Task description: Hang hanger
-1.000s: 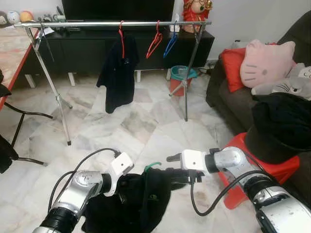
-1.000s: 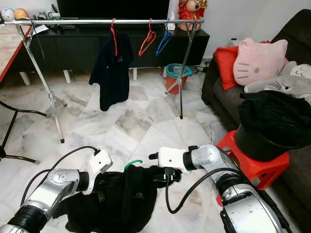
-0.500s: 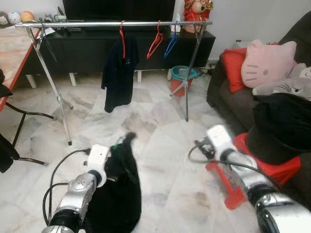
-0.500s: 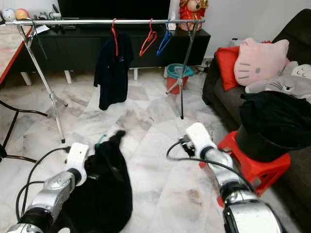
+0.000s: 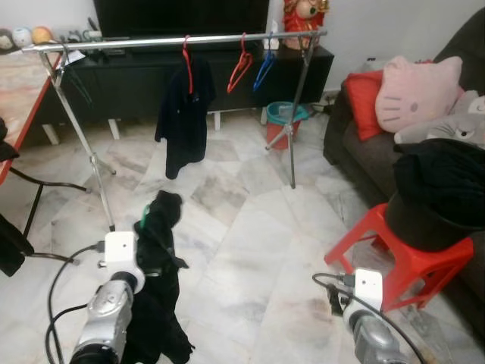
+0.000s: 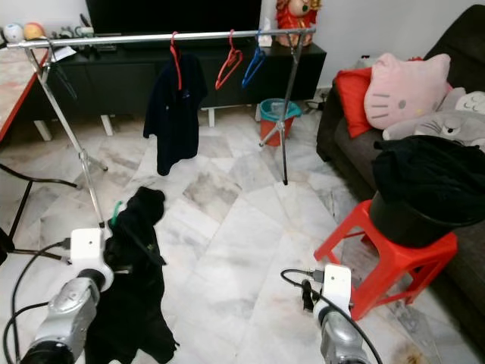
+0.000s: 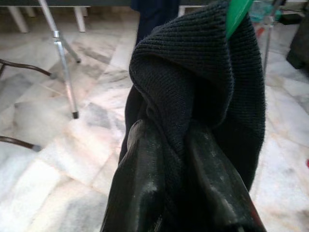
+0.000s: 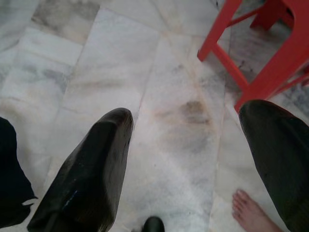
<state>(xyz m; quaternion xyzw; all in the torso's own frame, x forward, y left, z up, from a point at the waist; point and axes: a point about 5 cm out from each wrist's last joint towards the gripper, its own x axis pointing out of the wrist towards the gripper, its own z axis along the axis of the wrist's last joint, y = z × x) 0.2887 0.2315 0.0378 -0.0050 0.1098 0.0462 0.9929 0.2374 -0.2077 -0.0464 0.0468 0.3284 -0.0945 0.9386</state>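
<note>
- Our left gripper (image 7: 181,159) clenches a black garment (image 5: 155,250) on a green hanger (image 7: 236,14).
- Our right gripper (image 8: 193,159) hangs released beside a red stool (image 5: 402,262).
- A clothes rail (image 5: 174,39) stands ahead.

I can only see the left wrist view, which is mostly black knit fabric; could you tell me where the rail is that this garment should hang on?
Observer: The clothes rail stands ahead across the marble floor, in front of the dark TV cabinet.
Operator: Thank you. Is anything on it already?
Observer: Yes, a dark shirt on a red hanger, then an empty red hanger and an empty blue hanger.
Operator: And where is the other arm, please?
Observer: The right gripper is open and low over the floor, near the red stool; the left gripper is shut on the black garment.
</note>
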